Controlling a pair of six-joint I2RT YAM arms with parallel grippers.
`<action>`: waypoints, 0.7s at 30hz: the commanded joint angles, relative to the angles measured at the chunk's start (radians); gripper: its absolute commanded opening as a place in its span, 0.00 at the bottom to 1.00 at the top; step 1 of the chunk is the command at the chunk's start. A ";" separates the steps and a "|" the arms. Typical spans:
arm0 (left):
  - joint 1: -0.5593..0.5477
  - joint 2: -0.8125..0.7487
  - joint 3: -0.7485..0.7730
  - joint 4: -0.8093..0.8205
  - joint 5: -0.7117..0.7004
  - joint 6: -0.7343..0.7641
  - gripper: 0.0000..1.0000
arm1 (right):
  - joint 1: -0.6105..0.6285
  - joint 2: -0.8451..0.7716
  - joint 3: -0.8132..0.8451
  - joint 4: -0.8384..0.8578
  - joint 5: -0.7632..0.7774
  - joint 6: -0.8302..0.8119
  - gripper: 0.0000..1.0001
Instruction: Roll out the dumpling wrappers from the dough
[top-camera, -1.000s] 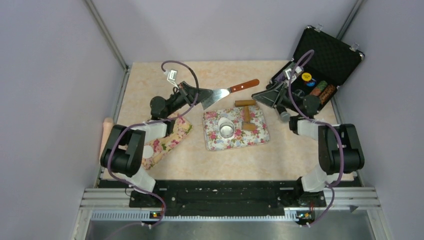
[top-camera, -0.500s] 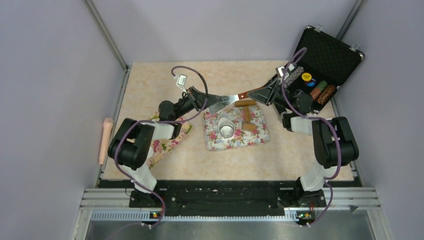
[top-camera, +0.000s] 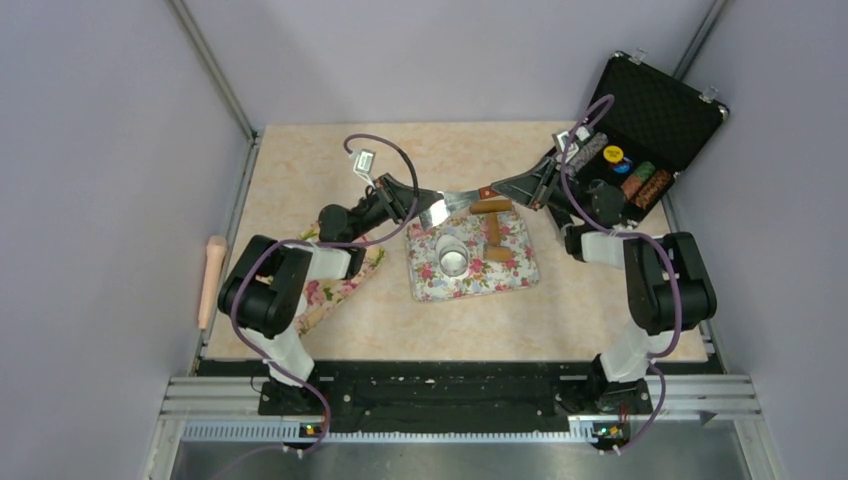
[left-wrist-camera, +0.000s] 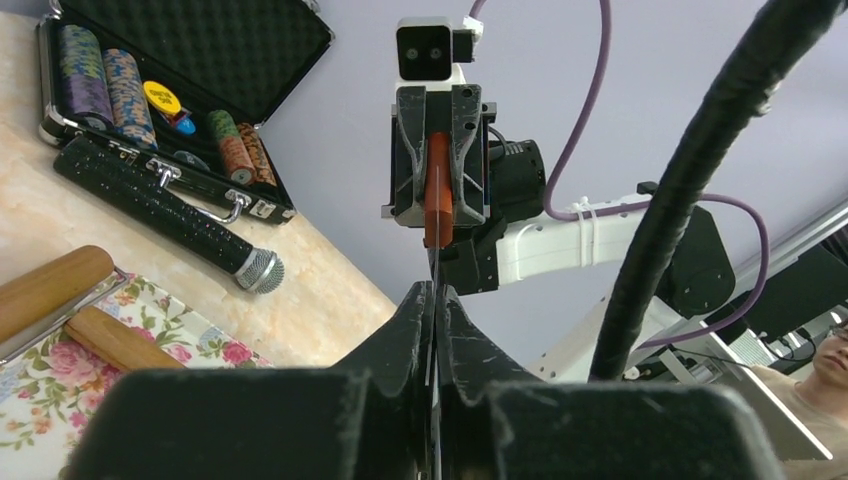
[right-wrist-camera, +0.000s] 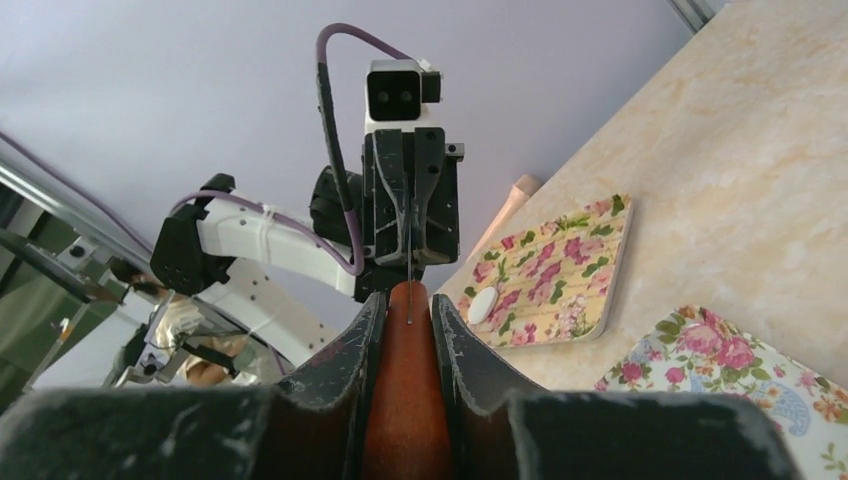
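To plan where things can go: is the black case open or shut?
Open: the lid of the case stands up, and chip stacks show inside.

The left arm (top-camera: 300, 262) and the right arm (top-camera: 640, 262) are bent at the elbow and reach inward, so their tools face each other tip to tip. The left tool (top-camera: 422, 205) is pinched tight on the blade of a spatula (top-camera: 458, 199). The right tool (top-camera: 493, 190) clasps its reddish handle from both sides.
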 joint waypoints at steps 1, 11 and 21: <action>0.002 -0.005 0.021 0.000 -0.003 0.041 0.17 | 0.027 -0.042 0.052 0.220 -0.045 -0.001 0.00; 0.242 -0.203 0.250 -0.910 0.151 0.501 0.98 | -0.114 -0.282 0.194 -0.788 -0.248 -0.686 0.00; 0.207 -0.059 0.453 -1.764 -0.277 1.116 0.96 | 0.134 -0.644 0.177 -1.813 0.025 -1.839 0.00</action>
